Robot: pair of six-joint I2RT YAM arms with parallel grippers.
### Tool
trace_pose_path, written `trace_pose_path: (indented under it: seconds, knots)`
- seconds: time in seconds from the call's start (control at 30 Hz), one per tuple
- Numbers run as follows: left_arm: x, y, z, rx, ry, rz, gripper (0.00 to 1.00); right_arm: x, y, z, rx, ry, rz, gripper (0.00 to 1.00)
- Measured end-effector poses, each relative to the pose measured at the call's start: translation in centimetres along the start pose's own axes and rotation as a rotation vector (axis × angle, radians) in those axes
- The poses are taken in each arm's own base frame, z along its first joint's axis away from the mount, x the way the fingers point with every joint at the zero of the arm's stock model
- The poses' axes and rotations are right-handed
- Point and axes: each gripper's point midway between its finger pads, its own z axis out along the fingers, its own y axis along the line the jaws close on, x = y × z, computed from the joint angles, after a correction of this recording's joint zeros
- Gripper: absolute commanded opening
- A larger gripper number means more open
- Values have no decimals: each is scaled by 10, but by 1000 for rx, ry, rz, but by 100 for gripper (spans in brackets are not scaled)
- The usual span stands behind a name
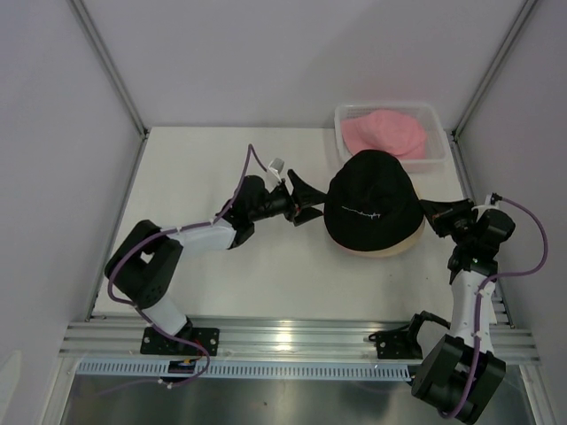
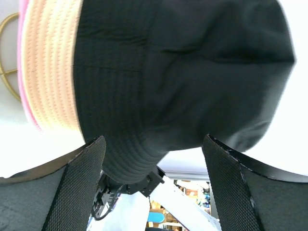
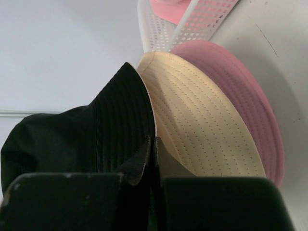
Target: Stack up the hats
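On the white tabletop (image 1: 221,283), just right of centre, the black hat (image 1: 372,199) sits crown-up over a beige hat (image 1: 376,251) and a pink hat (image 3: 250,106). The other pink hat (image 1: 385,133) lies in the clear bin (image 1: 436,113) at the far right corner, directly behind the pile. The left hand (image 1: 309,202) hangs released just beside the pile's left side, and the right hand (image 1: 432,219) is clenched on the black hat's right brim; the binned hat lies beyond the pile and nearer the right arm, so I judge that arm likelier to fetch it once it lets go.
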Motion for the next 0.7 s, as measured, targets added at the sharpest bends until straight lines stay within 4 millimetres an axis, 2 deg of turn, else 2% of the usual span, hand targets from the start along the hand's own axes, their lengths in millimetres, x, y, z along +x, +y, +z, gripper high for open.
trace_pose_path:
  seconds: [0.4,0.57,0.6,0.63,0.7]
  knots:
    - [6,37,9,-99,-16,-9,83,4,0,-4,-20,-5,-69,0]
    - [6,50,16,-108,-20,-15,70,3,0,-4,-21,-6,-76,0]
    - [7,53,17,-109,-18,-18,66,3,0,-4,-22,-7,-77,0]
    - [8,56,19,-112,-15,-21,58,3,0,-4,-23,-7,-78,0]
    - [11,58,23,-109,-7,-23,52,3,0,-4,-23,-7,-79,0]
